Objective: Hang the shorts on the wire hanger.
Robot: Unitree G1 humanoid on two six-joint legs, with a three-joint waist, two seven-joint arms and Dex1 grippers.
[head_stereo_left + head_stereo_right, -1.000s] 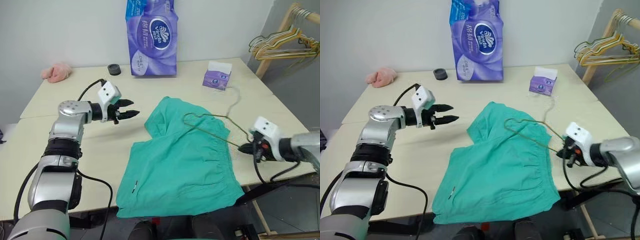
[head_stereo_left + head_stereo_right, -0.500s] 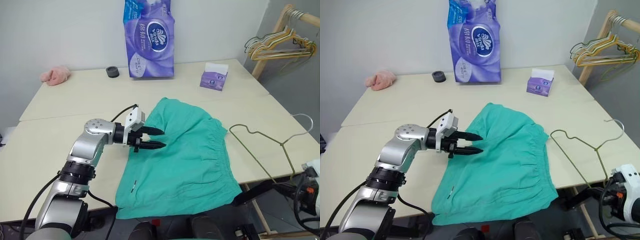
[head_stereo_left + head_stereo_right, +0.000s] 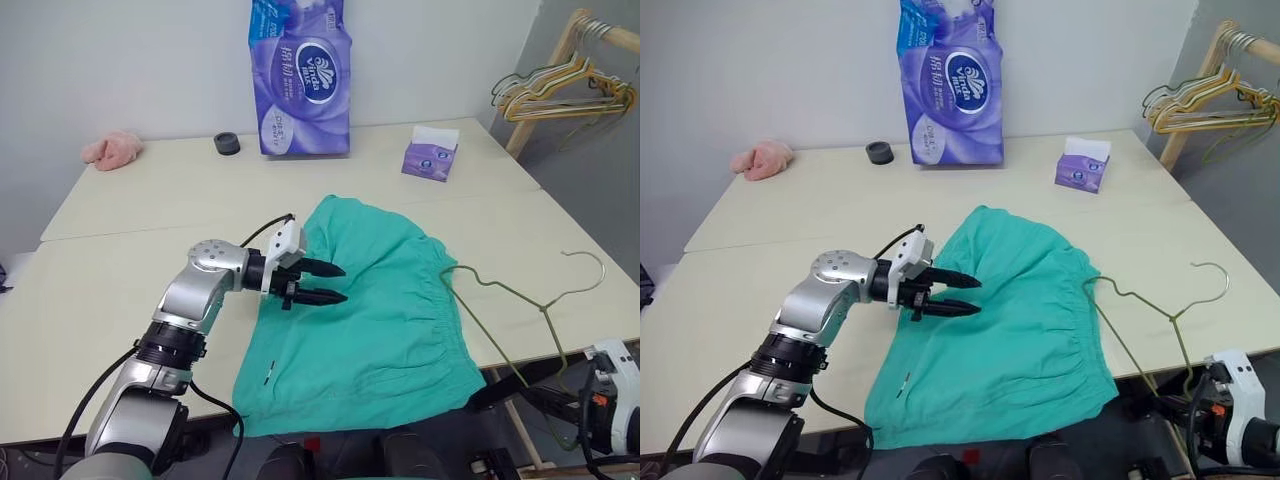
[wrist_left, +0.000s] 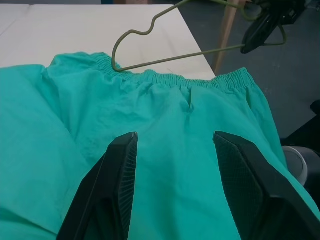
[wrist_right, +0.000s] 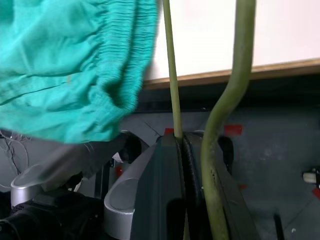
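Head view: shorts (image 3: 370, 310) lie flat on the counter (image 3: 120, 250), hem over the near edge. Left claw (image 3: 335, 283) spread, hovering above the cloth. Wire hanger (image 3: 520, 300) tilts up off the counter's right edge, one corner at the waistband.

Left wrist: both fingers (image 4: 115, 175) apart over teal fabric.

Right wrist: right claw (image 5: 180, 150) pressed together, pinching the hanger wire.

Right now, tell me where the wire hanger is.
The wire hanger sits on the robot's right, clamped in the right gripper past the table edge, one corner reaching over the shorts' waistband.
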